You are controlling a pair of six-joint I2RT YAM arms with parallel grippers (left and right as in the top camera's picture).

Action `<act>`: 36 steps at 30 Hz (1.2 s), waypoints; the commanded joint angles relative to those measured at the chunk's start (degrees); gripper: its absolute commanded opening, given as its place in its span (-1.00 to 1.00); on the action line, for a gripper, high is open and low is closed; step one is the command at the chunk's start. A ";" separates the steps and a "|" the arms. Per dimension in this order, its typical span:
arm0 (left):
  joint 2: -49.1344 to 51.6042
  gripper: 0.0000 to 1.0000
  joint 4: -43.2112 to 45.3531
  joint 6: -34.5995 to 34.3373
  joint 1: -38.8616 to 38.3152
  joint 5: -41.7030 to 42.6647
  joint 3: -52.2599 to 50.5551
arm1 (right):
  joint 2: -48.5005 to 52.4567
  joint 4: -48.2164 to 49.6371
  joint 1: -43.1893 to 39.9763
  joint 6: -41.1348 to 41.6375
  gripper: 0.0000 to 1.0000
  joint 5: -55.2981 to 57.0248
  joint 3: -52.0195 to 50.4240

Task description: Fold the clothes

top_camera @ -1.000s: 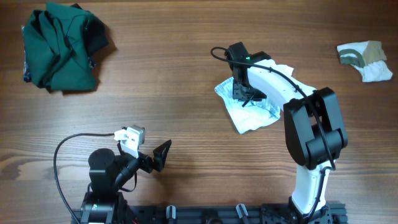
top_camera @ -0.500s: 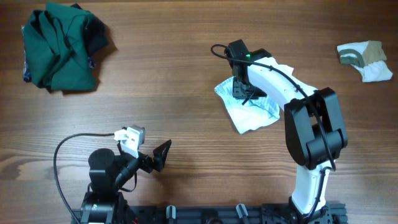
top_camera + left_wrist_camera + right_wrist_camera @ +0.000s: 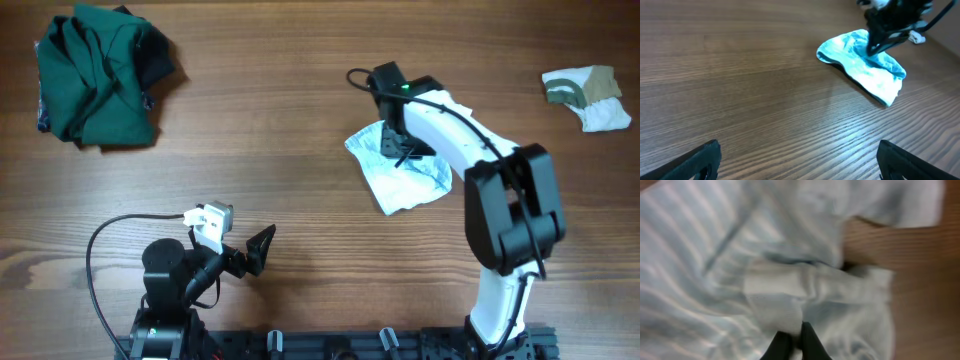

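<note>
The pale blue-and-white striped garment (image 3: 412, 180) lies crumpled at the table's centre right, also seen in the left wrist view (image 3: 867, 72). My right gripper (image 3: 398, 150) is down on its upper left part, shut on a pinch of the striped cloth (image 3: 740, 255); the dark fingertips (image 3: 810, 342) meet with a fold of fabric between them. My left gripper (image 3: 262, 248) rests near the front left, open, both fingers wide apart with only bare wood between them (image 3: 800, 155). It is far from every garment.
A bigger dark green garment (image 3: 95, 75) is heaped at the back left corner. A small white-and-olive piece (image 3: 588, 95) lies at the back right edge. The left arm's base and cable (image 3: 150, 290) occupy the front left.
The right gripper has shut on the striped garment's cloth and shifted a little to the right, tugging the fabric's upper edge with it. The left arm has not moved.
</note>
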 commanded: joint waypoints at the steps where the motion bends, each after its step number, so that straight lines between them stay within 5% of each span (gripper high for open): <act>1: 0.02 1.00 0.07 -0.55 -0.31 -0.39 -0.48 | -5.25 -2.14 -2.78 2.29 -0.91 4.31 1.33; 32: 0.02 1.00 0.07 -0.57 -0.31 -0.39 -0.48 | -5.70 -10.62 -22.77 5.97 -0.88 11.80 1.05; 34: 0.02 1.00 0.07 -0.55 -0.31 -0.39 -0.48 | -5.70 -9.92 -23.21 3.08 -0.37 9.31 1.05; 35: 0.02 0.99 0.07 -0.55 -0.31 -0.39 -0.48 | -5.70 -9.60 -23.19 1.70 0.46 8.28 1.05; 36: 0.02 1.00 0.07 -0.55 -0.31 -0.39 -0.48 | -5.70 -9.62 -23.19 1.66 0.72 8.31 1.05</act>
